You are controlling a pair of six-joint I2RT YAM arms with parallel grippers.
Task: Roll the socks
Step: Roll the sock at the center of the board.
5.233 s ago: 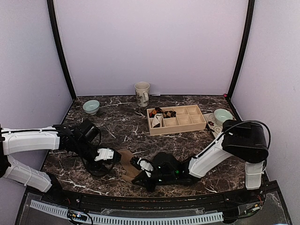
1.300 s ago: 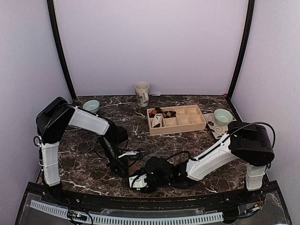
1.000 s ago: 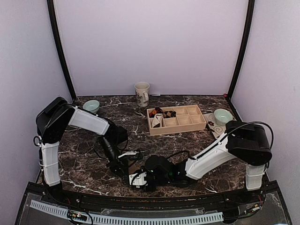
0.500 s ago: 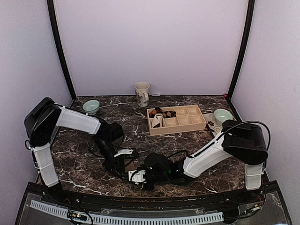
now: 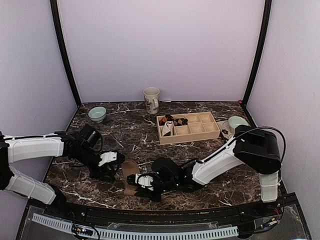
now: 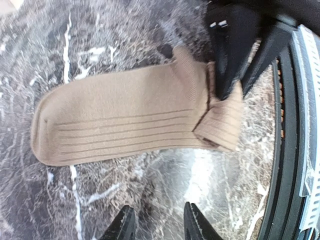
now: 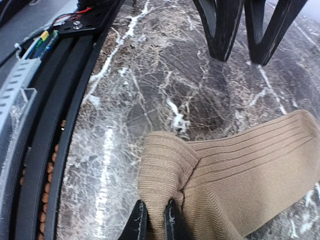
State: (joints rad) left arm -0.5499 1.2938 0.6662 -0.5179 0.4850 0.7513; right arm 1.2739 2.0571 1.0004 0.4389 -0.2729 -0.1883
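The roll is only just starting. The right claw is pinching narrow on the cuff end of the tan sock, where one fold of ribbed fabric is doubling back over the leg. The left claw is hovering just beside the sock's long side, jaws partly apart and gripping nothing.

The next move is likely calling for the right claw to be turning that fold over again toward the toe. The left claw should be pressing the flat part down so the sock is not sliding across the bench. The fabric looks thin and limp, so a loose first turn may be springing open.

The sock is lying flat close to the near edge of the bench, left of centre, cuff nearest that edge and toe pointing away. It is plain light brown with fine lengthwise ribs and only a slight crease by the heel. A dark checked bundle, probably the other sock, is sitting toward the far left corner of the wooden tray.
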